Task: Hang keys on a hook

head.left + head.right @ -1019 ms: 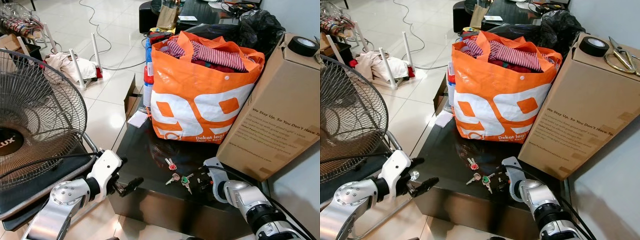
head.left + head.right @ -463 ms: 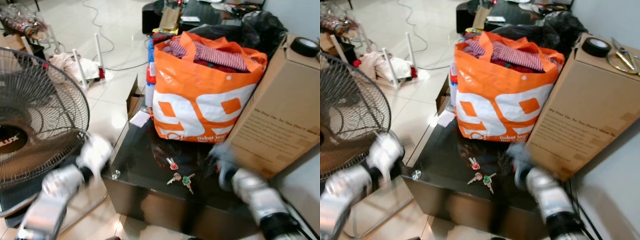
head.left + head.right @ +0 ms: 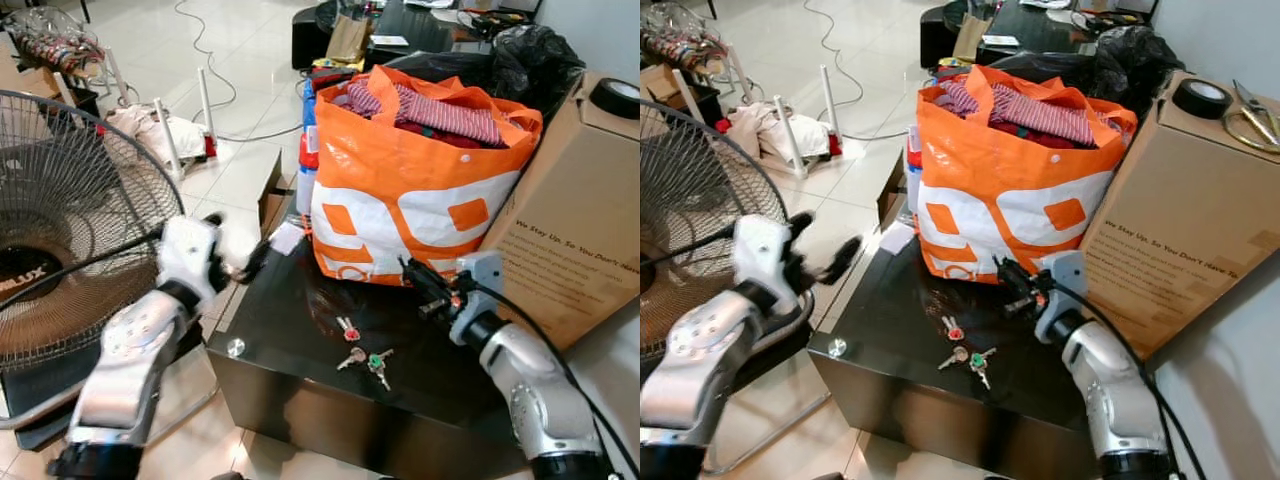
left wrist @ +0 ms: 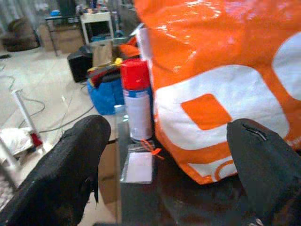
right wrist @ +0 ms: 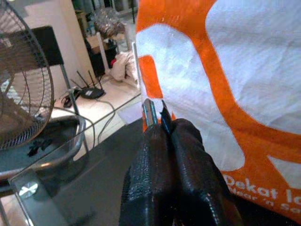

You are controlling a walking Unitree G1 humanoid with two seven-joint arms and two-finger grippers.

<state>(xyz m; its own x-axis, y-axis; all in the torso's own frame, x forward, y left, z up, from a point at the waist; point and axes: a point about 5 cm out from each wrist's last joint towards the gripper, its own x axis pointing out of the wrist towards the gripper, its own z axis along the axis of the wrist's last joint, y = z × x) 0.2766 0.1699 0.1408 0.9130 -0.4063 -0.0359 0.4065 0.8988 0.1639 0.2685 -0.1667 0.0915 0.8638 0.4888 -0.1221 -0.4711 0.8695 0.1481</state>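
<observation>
Lying loose on the dark glass desk (image 3: 290, 330), the keys (image 3: 362, 355) sit in a small scatter with red and green heads, just below and a little to the left of the right pincer (image 3: 420, 283), which hovers above the desk surface right against the orange shopping bag (image 3: 420, 190). From the right wrist view that pincer's two black fingers (image 5: 162, 155) are pressed together with a thin sliver of something dark and metallic poking out between the tips; I cannot tell what it is, but it is not the bunch on the desk, so the pincer looks clenched rather than carrying the keys. Over beyond the desk's left edge, the left pincer (image 3: 236, 262) is raised beside the fan (image 3: 70, 220), its fingers (image 4: 70, 174) spread wide apart and gripping nothing, aimed toward the red-capped spray can (image 4: 137, 101) and the bag. I see no hook anywhere near either pincer, so my guess is the pick-up comes first: the right pincer would need to drop down onto the keys before anything gets hung.
</observation>
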